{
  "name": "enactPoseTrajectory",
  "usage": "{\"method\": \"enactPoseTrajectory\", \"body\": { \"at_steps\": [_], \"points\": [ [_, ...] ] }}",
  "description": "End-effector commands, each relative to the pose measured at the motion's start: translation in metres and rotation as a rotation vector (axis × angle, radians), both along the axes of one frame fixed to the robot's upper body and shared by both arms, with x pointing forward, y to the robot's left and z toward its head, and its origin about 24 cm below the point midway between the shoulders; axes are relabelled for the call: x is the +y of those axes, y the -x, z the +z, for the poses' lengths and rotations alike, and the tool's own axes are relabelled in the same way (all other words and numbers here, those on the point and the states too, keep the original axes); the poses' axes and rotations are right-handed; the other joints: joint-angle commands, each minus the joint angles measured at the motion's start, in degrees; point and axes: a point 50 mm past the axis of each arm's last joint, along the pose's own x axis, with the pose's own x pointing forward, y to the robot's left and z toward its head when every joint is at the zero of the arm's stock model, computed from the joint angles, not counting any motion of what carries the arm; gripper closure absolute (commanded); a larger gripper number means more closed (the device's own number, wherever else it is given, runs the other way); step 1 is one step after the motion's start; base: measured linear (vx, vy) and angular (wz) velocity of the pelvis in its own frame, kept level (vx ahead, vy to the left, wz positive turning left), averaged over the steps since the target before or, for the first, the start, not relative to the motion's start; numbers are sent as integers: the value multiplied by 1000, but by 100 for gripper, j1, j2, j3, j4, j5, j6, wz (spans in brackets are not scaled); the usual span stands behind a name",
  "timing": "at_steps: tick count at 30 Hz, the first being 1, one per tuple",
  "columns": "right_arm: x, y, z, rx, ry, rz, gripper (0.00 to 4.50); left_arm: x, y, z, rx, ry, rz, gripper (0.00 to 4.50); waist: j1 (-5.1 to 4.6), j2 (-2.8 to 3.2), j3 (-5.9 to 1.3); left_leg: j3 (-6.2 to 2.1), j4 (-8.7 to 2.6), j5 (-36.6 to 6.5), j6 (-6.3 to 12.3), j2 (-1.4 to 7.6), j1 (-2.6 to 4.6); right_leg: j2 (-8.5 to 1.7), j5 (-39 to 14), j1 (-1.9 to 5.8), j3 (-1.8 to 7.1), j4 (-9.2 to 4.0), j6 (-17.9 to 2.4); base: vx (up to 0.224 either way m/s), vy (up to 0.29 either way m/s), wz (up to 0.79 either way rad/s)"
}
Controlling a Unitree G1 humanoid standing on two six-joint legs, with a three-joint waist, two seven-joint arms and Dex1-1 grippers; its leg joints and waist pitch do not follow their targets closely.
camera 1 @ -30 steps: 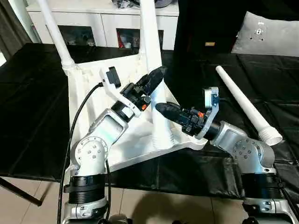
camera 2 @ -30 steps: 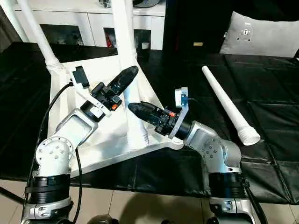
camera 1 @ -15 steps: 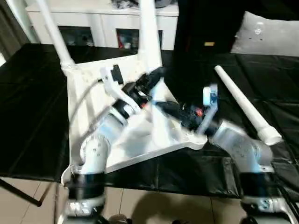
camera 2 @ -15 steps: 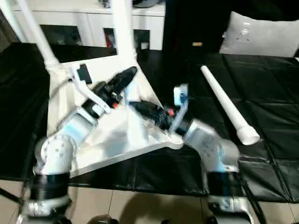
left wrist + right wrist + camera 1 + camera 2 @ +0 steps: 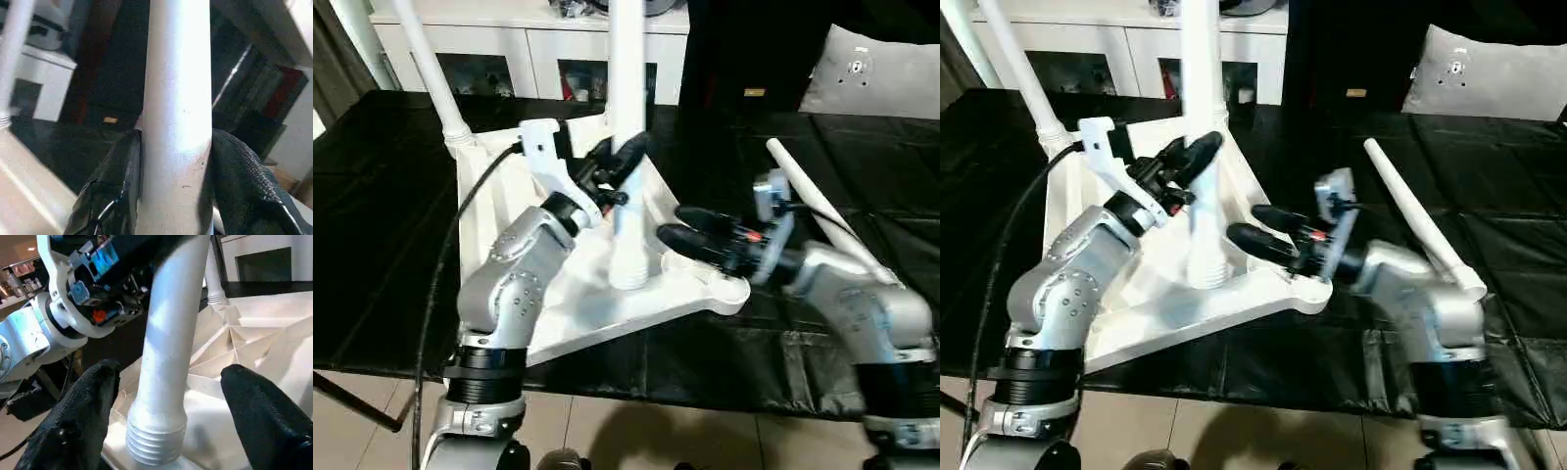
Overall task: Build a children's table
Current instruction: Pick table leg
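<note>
White table top (image 5: 509,211) is lying upside down on the black table (image 5: 382,255), ribbed underside facing up, one corner reaching toward the front edge. A leg (image 5: 429,69) is standing in the far left corner socket, leaning a little. A second leg (image 5: 626,147) is being held roughly upright over the top, its threaded base (image 5: 156,431) to the left of the socket near the front corner, not in it.

Left gripper (image 5: 615,166) is clamping this second leg partway up: in the left wrist view the two black fingers (image 5: 117,191) are pressing against both sides of the white tube, so it is closed on the leg.

Right gripper (image 5: 690,227) is sitting just beside the base of the same leg, pointing toward it over the front corner of the top. Its fingers (image 5: 83,416) are spread wide apart either side of the threaded end with clear gaps, touching nothing, so it is open and holding nothing.

A third leg (image 5: 822,211) is lying loose on the black table to the right, wide end toward the robot, passing behind the right forearm, apart from the top.

White cabinet (image 5: 509,44) is standing behind the table; grey pillow (image 5: 881,73) is resting at the far right.
</note>
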Motion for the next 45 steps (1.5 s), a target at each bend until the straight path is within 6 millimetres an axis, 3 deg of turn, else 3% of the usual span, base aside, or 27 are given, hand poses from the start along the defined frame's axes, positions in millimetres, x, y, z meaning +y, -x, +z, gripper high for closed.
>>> {"method": "enactPoseTrajectory", "body": {
  "at_steps": [1,5,16,22,40,45],
  "points": [
    [1,0,7,-23,-3,25,90,-4,4,11,-59,19,-31,270,4,-82,-473,-135,-342,-316,405,345,6,-513,-1936,405,378,-415,61,0,0,0],
    [1,-1,13,-32,-32,61,89,-6,7,18,-78,53,-70,270,5,-108,-478,-125,-334,-254,464,342,3,-510,-1891,401,383,-405,-20,0,0,0],
    [4,-5,16,-64,-29,50,89,-12,12,22,-129,12,-115,270,15,-80,-483,-136,-333,-212,439,362,11,-515,-1801,400,393,-377,-79,0,0,0],
    [12,-8,10,-87,46,15,89,-24,17,26,-203,-44,-119,270,4,-93,-475,-134,-339,-231,394,352,8,-513,-1929,396,391,-399,19,0,0,0],
    [25,-10,0,-39,55,47,89,-37,28,20,-260,-114,-210,270,-10,-81,-478,-137,-340,-252,412,376,9,-525,-1740,400,412,-362,-120,0,0,0],
    [26,-10,-1,-32,58,63,150,-39,29,19,-268,-116,-222,270,-9,-83,-478,-133,-338,-261,413,372,14,-526,-1757,400,413,-365,-122,0,0,0]
  ]
}}
